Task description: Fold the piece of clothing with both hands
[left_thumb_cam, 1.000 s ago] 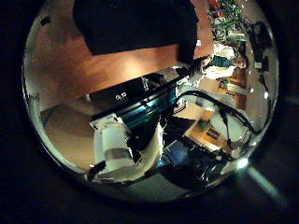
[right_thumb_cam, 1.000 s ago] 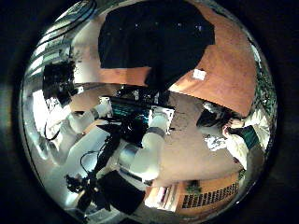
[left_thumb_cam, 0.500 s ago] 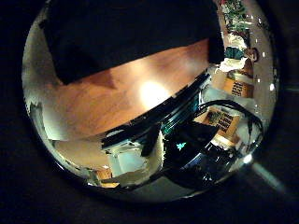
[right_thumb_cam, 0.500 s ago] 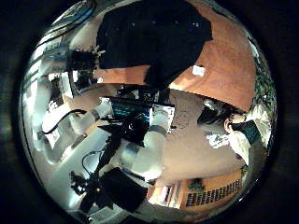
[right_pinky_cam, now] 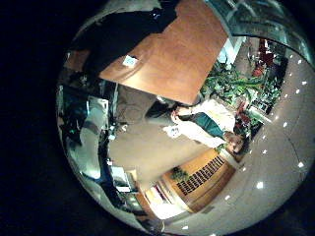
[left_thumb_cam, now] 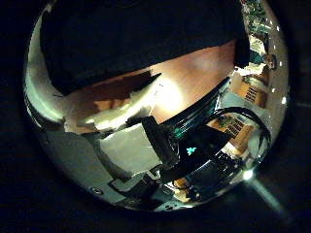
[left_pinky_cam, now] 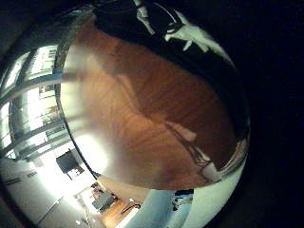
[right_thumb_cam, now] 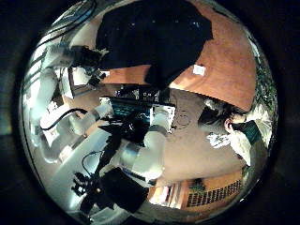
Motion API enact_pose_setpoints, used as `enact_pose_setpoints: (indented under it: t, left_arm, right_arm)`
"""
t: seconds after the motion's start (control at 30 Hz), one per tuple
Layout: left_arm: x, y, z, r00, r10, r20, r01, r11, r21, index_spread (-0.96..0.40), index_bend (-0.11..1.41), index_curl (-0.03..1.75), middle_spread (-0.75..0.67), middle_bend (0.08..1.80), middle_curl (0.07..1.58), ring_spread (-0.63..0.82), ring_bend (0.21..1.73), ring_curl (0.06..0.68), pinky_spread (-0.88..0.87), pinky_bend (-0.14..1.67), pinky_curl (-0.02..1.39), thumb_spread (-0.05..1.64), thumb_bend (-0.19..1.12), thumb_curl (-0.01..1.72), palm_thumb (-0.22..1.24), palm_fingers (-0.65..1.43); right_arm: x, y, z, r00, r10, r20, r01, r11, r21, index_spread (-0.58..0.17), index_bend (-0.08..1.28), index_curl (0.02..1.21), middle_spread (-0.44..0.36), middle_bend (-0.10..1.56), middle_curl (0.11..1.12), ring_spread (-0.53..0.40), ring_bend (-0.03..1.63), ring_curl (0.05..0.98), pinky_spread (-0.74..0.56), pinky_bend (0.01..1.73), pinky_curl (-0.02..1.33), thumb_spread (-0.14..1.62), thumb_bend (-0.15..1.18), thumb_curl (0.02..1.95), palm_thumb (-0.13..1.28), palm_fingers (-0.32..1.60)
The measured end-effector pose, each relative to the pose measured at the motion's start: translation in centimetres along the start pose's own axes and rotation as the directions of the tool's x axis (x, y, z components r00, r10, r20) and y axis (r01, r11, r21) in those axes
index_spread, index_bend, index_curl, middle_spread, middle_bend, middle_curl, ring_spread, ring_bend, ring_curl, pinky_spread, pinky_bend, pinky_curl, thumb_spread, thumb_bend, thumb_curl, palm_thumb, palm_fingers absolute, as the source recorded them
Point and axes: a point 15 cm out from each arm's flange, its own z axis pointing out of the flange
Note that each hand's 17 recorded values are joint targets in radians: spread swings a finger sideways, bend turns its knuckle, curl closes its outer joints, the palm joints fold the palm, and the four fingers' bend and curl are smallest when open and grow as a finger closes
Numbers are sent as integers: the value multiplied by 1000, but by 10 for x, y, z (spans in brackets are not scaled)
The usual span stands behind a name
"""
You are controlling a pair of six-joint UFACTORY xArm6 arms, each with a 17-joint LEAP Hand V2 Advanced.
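A dark piece of clothing (right_thumb_cam: 155, 42) lies spread on the wooden table (right_thumb_cam: 230, 66) in the right thumb side palm view, far below the right hand. The left hand (right_thumb_cam: 86, 59) is there at the clothing's edge, low over the table. In the left thumb side palm view the clothing (left_thumb_cam: 136, 39) is close, and the hand's own fingers (left_thumb_cam: 124, 146) reach out over the table (left_thumb_cam: 190, 83), holding nothing. The left little finger side palm view shows bare table (left_pinky_cam: 142, 114) and the clothing's edge (left_pinky_cam: 123, 17). The right little finger side palm view shows the clothing (right_pinky_cam: 118, 37).
A small pale label (right_thumb_cam: 199, 71) lies on the table beside the clothing; it also shows in the right little finger side palm view (right_pinky_cam: 128, 61). The table's near edge (right_thumb_cam: 187, 94) runs below the clothing, with floor beyond it.
The left hand has come down and in to the clothing's edge; its palm view now shows the cloth close and its own fingers. The right palm view has hardly shifted.
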Motion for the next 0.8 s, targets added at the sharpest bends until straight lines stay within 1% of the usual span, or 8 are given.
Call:
enact_pose_setpoints:
  t: [0.03, 0.13, 0.23, 0.33, 0.5, 0.63, 0.73, 0.8]
  left_arm:
    - [-2, -2, -4, 1000, -3, 0, 3, 1000, 6, -276, 361, 409, -261, 787, 645, -350, 1225, 405, -346, 1001, 536, 1086, 123, 439, 722, 1179]
    - [-6, -1, -14, 1000, 8, 5, -8, 1000, 4, -378, 525, 499, -340, 879, 726, -387, 1318, 457, -411, 1106, 606, 1089, 109, 474, 749, 1153]
    - [-13, 0, -39, 1000, 23, 4, -23, 1000, 6, -455, 660, 591, -400, 969, 796, -398, 1387, 496, -449, 1178, 666, 1074, 82, 503, 757, 1112]
    - [-18, 3, -62, 999, 33, -2, -33, 999, -15, -511, 762, 676, -438, 1046, 851, -400, 1431, 522, -476, 1222, 717, 1062, 55, 530, 762, 1097]
    - [-27, 7, -105, 998, 70, -9, -70, 993, -96, -570, 838, 786, -474, 1110, 907, -395, 1481, 551, -505, 1264, 784, 1036, 14, 573, 768, 1057]
    - [-31, 5, -142, 993, 122, -10, -122, 979, -166, -594, 852, 848, -490, 1125, 932, -392, 1501, 562, -517, 1273, 822, 1034, -7, 597, 770, 1034]
    - [-33, -1, -154, 990, 142, -15, -142, 970, -199, -612, 841, 903, -502, 1138, 950, -389, 1519, 569, -526, 1277, 855, 1032, -12, 617, 770, 1010]
    - [-35, -6, -158, 989, 144, -17, -145, 970, -197, -620, 834, 933, -507, 1144, 958, -388, 1528, 571, -532, 1275, 872, 1032, -13, 626, 768, 1000]
  right_arm:
    - [0, 0, 0, 1000, -1, 2, 1, 1000, -1, -370, 160, 288, -27, 251, 366, 72, 562, 231, 334, 572, 205, 1184, -17, 207, 82, 206]
    - [-1, -2, 2, 1000, -2, 5, 2, 1000, -6, -371, 166, 289, -27, 251, 366, 68, 558, 232, 336, 568, 205, 1184, -17, 207, 82, 214]
    - [-1, -6, 6, 1000, -6, 9, 6, 1000, -22, -374, 164, 291, -27, 251, 366, 67, 553, 232, 337, 563, 205, 1184, -17, 207, 82, 217]
    - [-1, -10, 11, 1000, -8, 14, 9, 999, -40, -374, 163, 291, -27, 249, 366, 66, 549, 233, 337, 560, 206, 1184, -17, 207, 82, 218]
    - [-1, -23, 20, 1000, -17, 26, 19, 998, -66, -374, 158, 288, -29, 244, 366, 40, 581, 239, 334, 549, 205, 1192, -12, 208, 96, 244]
    - [-15, -49, 26, 997, -42, 72, 43, 999, -11, -363, 154, 283, -47, 276, 376, -27, 663, 256, 276, 546, 197, 1229, 5, 218, 165, 346]
    - [-30, -58, 47, 992, -61, 112, 64, 998, -23, -355, 153, 283, -65, 330, 395, -70, 697, 268, 227, 554, 195, 1242, 22, 230, 244, 391]
    - [-38, -64, 61, 991, -77, 114, 81, 996, -25, -350, 152, 280, -82, 358, 406, -104, 733, 278, 191, 563, 191, 1246, 32, 239, 299, 421]
